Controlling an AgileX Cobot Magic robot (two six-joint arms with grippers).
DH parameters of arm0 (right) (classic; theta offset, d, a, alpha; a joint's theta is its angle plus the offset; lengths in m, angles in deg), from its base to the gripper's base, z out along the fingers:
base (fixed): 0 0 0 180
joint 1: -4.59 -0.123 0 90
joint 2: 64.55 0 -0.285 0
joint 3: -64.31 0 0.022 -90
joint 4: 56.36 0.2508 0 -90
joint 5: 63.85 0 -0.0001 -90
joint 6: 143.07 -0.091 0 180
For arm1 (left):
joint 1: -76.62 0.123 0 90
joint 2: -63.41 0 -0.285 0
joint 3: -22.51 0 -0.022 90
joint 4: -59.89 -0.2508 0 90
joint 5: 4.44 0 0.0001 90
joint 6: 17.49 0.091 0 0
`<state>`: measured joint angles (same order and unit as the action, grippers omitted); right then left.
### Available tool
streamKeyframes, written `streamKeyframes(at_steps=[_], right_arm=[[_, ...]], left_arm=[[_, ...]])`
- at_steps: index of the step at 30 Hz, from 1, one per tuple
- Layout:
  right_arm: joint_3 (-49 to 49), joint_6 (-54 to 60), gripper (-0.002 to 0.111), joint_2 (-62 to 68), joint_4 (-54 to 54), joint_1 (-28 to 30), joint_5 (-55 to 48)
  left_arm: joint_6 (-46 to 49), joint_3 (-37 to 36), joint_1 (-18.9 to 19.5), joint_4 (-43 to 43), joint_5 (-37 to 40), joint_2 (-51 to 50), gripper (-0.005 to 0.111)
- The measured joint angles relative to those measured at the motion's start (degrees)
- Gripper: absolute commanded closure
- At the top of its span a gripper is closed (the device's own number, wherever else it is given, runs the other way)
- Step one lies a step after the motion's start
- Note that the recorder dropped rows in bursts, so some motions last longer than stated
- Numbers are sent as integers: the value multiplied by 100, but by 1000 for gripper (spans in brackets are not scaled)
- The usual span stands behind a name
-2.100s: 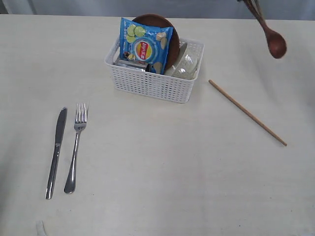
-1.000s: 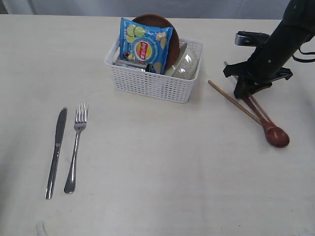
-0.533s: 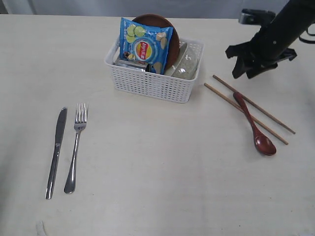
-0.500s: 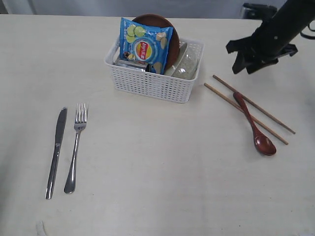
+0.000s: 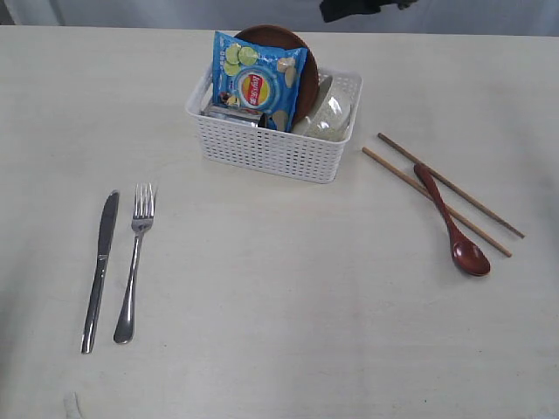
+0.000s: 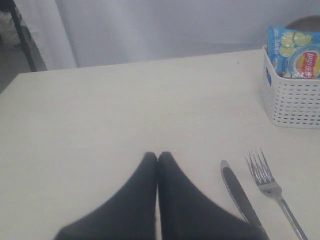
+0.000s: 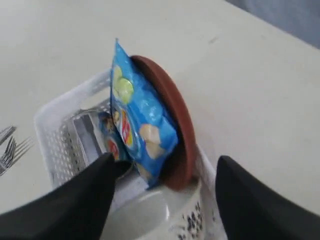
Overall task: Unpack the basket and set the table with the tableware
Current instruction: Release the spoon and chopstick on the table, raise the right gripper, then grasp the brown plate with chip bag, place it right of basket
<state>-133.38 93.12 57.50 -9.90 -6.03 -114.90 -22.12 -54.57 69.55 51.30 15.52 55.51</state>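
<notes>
Basket ahead of right gripper, fingers spread wide, empty; snack bag and brown plate inside. Left gripper closed, empty.

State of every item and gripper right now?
basket: upright, partly unpacked
snack bag: standing in basket
plate: on edge in basket
bowl: in basket
knife: flat on table
fork: flat beside knife
chopsticks: flat on table
spoon: flat, across one chopstick
left gripper: shut, empty
right gripper: open, empty
</notes>
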Motion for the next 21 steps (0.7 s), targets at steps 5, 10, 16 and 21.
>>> streamKeyframes(at_steps=[5,10,16,21], right_arm=[[-573,478,47,551,59,-392,195],[-1080,548,47,1167,59,-444,148],[-1399,570,47,1603,59,-444,-106],[-1410,570,47,1739,49,-444,-443]], left_arm=[[0,0,0,0,0,0,107],[0,0,0,0,0,0,107],[0,0,0,0,0,0,107],[0,0,0,0,0,0,107]])
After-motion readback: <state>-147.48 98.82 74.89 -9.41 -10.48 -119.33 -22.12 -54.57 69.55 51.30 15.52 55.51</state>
